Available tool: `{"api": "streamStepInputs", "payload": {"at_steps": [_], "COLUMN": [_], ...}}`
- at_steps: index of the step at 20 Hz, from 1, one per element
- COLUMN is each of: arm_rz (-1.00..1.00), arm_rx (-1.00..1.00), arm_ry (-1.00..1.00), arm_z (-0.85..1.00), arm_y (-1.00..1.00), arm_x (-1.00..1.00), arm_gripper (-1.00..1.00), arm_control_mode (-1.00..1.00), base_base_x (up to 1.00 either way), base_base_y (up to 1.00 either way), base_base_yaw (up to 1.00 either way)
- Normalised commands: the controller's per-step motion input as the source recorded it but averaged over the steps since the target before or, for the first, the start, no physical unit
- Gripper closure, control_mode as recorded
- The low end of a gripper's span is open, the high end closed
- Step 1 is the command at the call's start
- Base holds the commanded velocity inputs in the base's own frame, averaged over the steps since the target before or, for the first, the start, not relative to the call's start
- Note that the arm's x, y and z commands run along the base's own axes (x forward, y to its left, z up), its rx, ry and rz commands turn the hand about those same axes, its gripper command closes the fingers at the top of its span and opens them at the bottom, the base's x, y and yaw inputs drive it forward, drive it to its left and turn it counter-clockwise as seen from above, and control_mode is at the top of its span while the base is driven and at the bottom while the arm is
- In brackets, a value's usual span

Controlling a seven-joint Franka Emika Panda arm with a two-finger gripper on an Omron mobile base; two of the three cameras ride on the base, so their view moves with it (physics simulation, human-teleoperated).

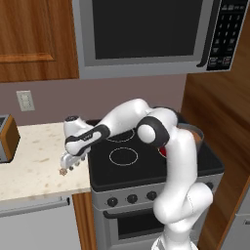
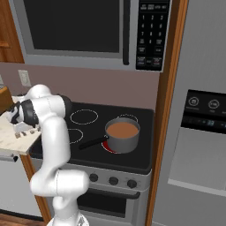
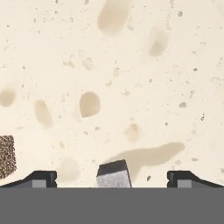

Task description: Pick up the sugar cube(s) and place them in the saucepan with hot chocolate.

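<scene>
Gripper [image 3: 112, 179] spread wide and empty, poised low over the beige countertop [image 3: 131, 65], its 2 fingertips [image 3: 41, 178] far apart. Right between them sits the pale grey sugar cube [image 3: 113, 174], untouched. A brown speckled sugar cube [image 3: 6, 156] lies just outside 1 fingertip. Off on the stove [image 2: 132, 154], well apart from the hand, stands the saucepan [image 2: 122, 135] full of brown hot chocolate.

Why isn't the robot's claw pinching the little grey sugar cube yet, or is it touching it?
Apart. In the hand view the gripper stands open, and bare counter shows between the grey sugar cube and each fingertip.
</scene>
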Motion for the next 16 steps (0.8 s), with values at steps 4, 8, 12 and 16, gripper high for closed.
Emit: {"api": "streamStepInputs", "payload": {"at_steps": [4,8,12,16], "arm_rz": [0.0,0.0,0.0,0.0], "arm_rx": [0.0,0.0,0.0,0.0], "arm_ry": [0.06,0.0,0.0,0.02], "arm_z": [-0.31,-0.19,-0.09,-0.08], "arm_y": [0.0,0.0,0.0,0.0], "arm_x": [0.19,0.12,0.01,0.0], "arm_gripper": [-1.0,-1.0,-1.0,1.0], "arm_control_mode": [-1.0,-1.0,-1.0,-1.0], "base_base_x": [0.0,0.0,0.0,0.0], "base_base_y": [0.0,0.0,0.0,0.0], "base_base_yaw": [0.0,0.0,0.0,0.0]}}
